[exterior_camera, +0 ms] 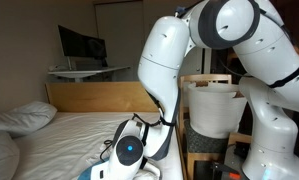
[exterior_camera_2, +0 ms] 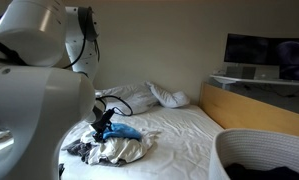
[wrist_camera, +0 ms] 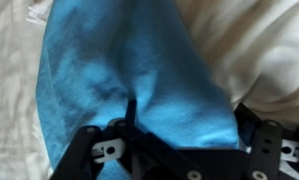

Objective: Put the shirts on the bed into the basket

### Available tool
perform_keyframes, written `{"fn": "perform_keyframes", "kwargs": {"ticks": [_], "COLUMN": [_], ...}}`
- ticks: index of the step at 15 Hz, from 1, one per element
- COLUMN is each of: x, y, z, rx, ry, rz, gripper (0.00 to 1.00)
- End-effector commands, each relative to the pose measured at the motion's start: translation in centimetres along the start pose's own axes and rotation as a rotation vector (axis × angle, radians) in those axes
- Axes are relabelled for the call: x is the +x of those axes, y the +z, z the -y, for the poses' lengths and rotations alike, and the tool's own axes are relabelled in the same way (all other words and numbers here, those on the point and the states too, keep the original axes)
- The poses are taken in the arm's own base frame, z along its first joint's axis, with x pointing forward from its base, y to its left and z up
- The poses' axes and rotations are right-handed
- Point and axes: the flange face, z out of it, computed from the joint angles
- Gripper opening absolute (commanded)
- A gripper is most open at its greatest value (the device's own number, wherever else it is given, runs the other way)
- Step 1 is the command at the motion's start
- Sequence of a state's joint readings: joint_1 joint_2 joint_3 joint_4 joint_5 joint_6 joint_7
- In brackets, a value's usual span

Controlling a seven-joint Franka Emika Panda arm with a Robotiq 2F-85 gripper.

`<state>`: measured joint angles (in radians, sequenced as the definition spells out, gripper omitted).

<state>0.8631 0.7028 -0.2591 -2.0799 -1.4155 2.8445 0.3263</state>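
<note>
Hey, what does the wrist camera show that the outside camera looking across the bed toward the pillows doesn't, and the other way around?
Only the wrist view: the blue shirt close up, filling most of the picture, with the end effector open and its fingers wide apart over the cloth.
Only the exterior view: the dark grey shirt in the same pile, the pillows, the wooden headboard, the basket and a monitor.
Both: the blue shirt, the white shirt and the end effector over it.
</note>
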Motion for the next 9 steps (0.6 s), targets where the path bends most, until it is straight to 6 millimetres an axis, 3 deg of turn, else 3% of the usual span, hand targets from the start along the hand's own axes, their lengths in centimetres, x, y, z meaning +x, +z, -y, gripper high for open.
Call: {"fn": "perform_keyframes", "kwargs": {"ticks": [1, 9], "x": [-0.56, -1.36], "y": [0.35, 0.36], "z": [-1.03, -0.46], "rx": [-0.054, -0.06], "ry": [0.062, 0.069], "rz": [-0.009, 0.005], "gripper": [0.61, 0.1]}}
